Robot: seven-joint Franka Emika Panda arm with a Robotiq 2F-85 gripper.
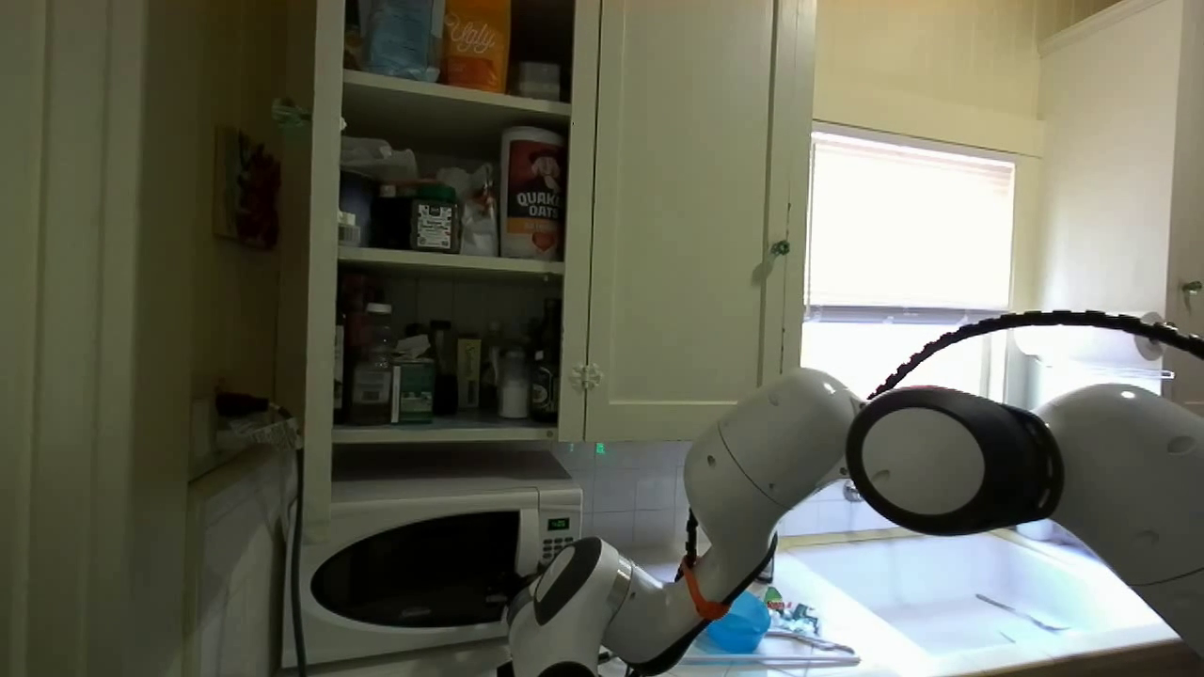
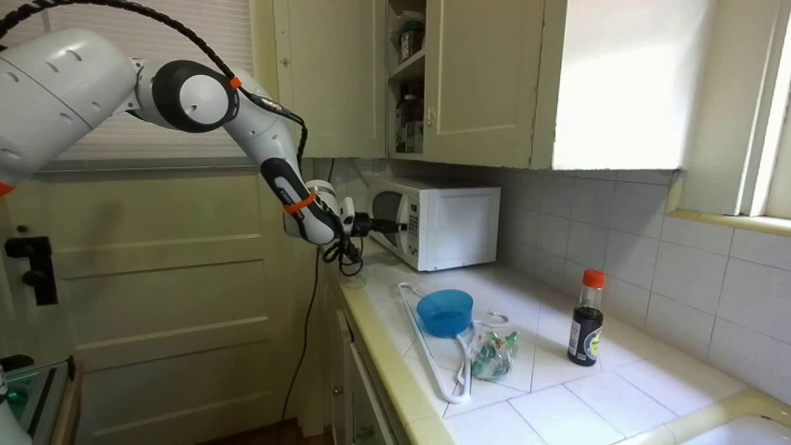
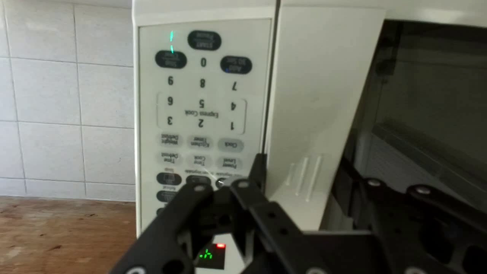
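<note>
A white microwave [image 1: 395, 508] stands on the counter and shows in both exterior views, also here [image 2: 463, 222]. Its door appears shut. My gripper [image 2: 395, 227] reaches its front. In the wrist view, which is upside down, my gripper [image 3: 302, 175] has one black finger on each side of the white door handle [image 3: 319, 95]. Both fingers look close against the handle's edges, but it is not yet shut on it. The keypad panel [image 3: 201, 131] lies beside one finger, and the dark door window [image 3: 430, 99] lies beyond the other. In an exterior view the arm's wrist mostly hides the gripper.
A blue bowl [image 2: 445, 314], a white looped rack or hanger [image 2: 426, 346], a crumpled green plastic bag [image 2: 494, 355] and a red-capped dark bottle [image 2: 585, 327] stand on the tiled counter. An open cupboard [image 1: 451, 260] with food hangs above the microwave. A sink [image 1: 941, 583] is beside the counter.
</note>
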